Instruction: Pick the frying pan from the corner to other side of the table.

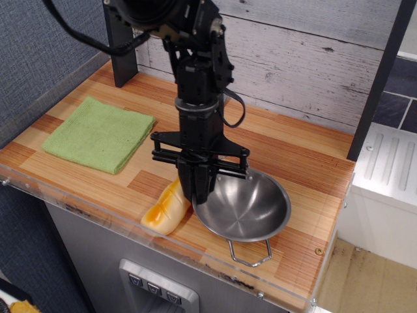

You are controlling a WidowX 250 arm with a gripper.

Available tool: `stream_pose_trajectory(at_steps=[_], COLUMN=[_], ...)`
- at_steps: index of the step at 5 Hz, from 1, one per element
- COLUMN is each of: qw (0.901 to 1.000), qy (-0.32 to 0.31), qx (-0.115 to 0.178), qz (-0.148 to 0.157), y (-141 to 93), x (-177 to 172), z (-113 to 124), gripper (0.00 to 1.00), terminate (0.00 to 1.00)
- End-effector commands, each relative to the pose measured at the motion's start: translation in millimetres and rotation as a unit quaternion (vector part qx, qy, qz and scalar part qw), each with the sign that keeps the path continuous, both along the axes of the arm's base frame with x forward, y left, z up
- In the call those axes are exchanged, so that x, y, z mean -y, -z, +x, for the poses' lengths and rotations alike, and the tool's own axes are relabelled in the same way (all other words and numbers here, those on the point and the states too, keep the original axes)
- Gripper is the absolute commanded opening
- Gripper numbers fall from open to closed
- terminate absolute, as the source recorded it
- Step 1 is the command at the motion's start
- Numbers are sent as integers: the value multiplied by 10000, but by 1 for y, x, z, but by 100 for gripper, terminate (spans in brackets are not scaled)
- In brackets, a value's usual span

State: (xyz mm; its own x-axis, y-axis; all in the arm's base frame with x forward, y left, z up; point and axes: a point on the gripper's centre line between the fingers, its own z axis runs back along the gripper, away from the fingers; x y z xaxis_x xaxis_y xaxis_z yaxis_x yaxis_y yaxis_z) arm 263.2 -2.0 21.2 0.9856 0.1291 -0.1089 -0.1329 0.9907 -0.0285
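Observation:
The frying pan [244, 210] is a shiny steel bowl with a wire loop handle at its front. It sits near the front right of the striped wood table [306, 163]. My gripper [201, 193] points straight down at the pan's left rim, and its dark fingers look closed on that rim. The pan sits roughly level, close to or on the table top. The pan's second handle is hidden behind the gripper.
A yellow bread loaf [167, 207] lies just left of the pan, near the clear front edge. A green cloth [99, 134] lies at the left. A dark post [120, 45] stands at the back left, another at the right.

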Motion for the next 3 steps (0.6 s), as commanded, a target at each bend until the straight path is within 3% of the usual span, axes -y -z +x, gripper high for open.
stream_pose_trajectory(at_steps=[1, 2, 3], qw=[9994, 9995, 9982], qy=[-76, 28, 56], qx=[285, 246, 532], qz=[-172, -217, -261], y=[-8, -11, -31], x=[3, 14, 17], z=[1, 2, 9], gripper=[0, 100, 100], terminate=[0, 0, 0])
